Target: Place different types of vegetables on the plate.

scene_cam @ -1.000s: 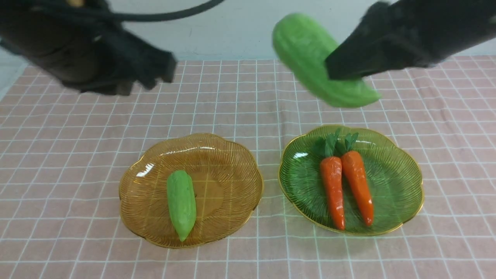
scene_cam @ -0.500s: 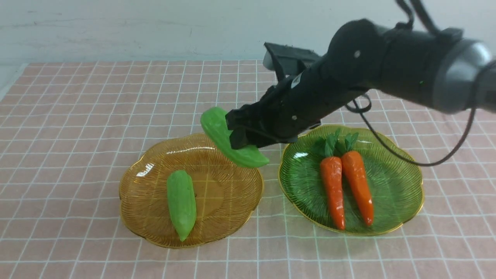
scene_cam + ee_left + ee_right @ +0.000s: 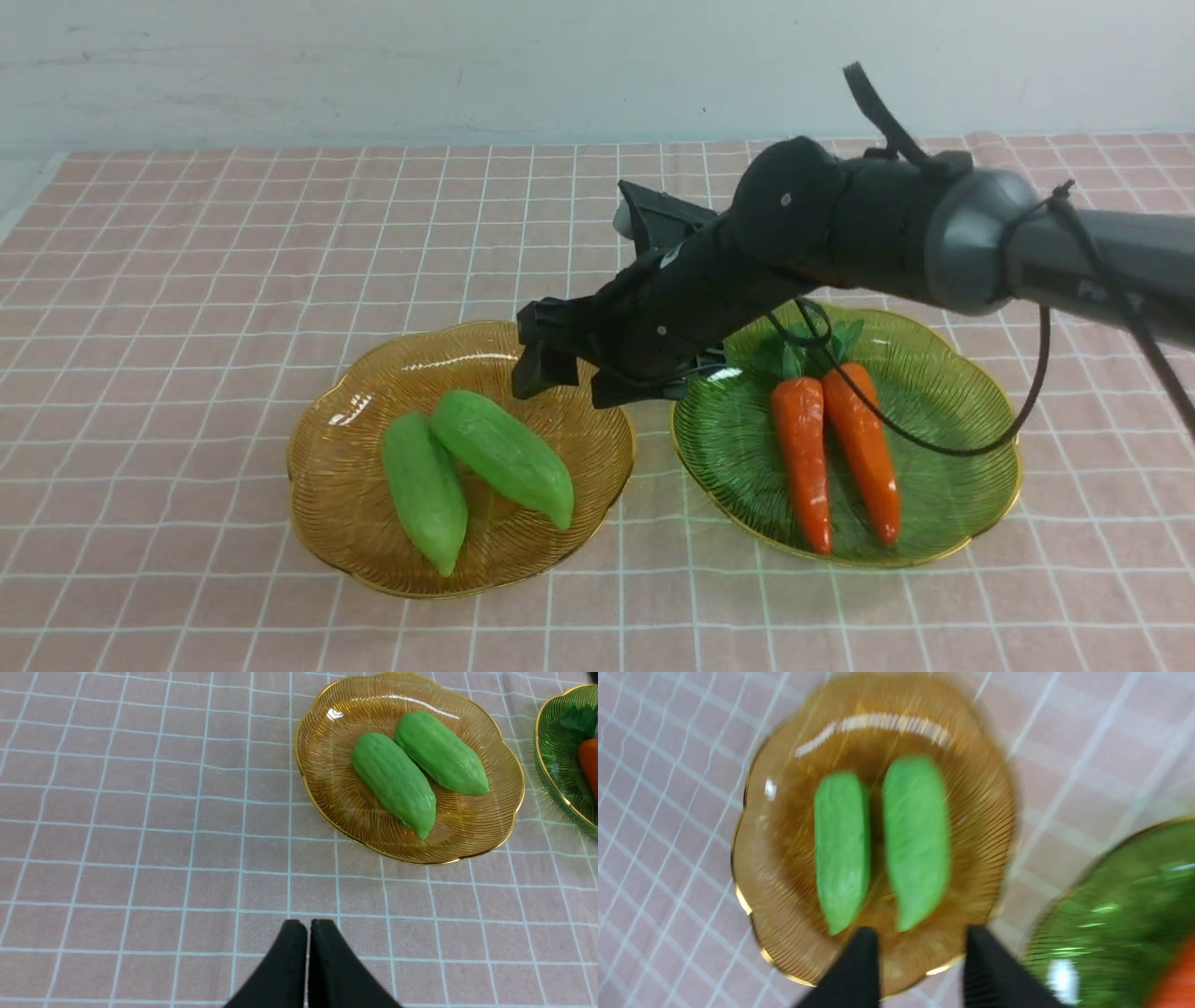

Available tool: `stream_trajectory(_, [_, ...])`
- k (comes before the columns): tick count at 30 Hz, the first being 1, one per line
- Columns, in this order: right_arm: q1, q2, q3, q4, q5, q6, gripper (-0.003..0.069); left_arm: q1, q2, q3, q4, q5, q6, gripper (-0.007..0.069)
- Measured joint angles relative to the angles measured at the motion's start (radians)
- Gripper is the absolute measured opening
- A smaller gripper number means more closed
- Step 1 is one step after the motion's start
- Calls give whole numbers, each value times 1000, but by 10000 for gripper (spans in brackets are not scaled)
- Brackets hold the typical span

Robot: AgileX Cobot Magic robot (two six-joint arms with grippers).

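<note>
Two light-green gourds lie side by side on the amber plate [image 3: 327, 476]: one [image 3: 425, 492] on the left, the other [image 3: 504, 457] beside it. Two orange carrots [image 3: 801, 460] [image 3: 864, 448] with green tops lie on the green plate [image 3: 971, 439]. My right gripper [image 3: 565, 373] is open and empty, high above the amber plate, behind the gourds. In the right wrist view both gourds [image 3: 843, 851] [image 3: 917, 840] sit ahead of the open fingers [image 3: 859, 970]. My left gripper [image 3: 308, 926] is shut and empty over bare cloth, away from the amber plate [image 3: 495, 826].
A pink checked cloth [image 3: 187, 280] covers the table. A pale wall [image 3: 373, 65] stands behind its far edge. The right arm [image 3: 887, 233] reaches across above the green plate's far side, with a cable hanging over the carrot tops.
My right gripper carried the second gourd down from high at the back to the amber plate and let it go. The gourd now lies beside the first one. The left arm left the front view.
</note>
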Motion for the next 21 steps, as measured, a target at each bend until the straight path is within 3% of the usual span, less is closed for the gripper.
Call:
stream_trajectory(3, [-4,-137,-5,-137,21,42,27,0,0,1,5,-2,0,-3])
stream_trajectory(8, [-4,-401,64,-343,30,180,-12,0,0,1,10,-27,0,-3])
stream_trajectory(11, [-4,-616,211,-442,-3,247,-16,0,0,5,12,-33,0,-3])
stream_trajectory(16, [-4,-1050,654,-569,-304,342,-15,0,0,30,16,-108,0,-3])
stream_trajectory(21, [-4,-1494,1135,-745,-715,489,-15,0,0,64,16,-221,0,-3])
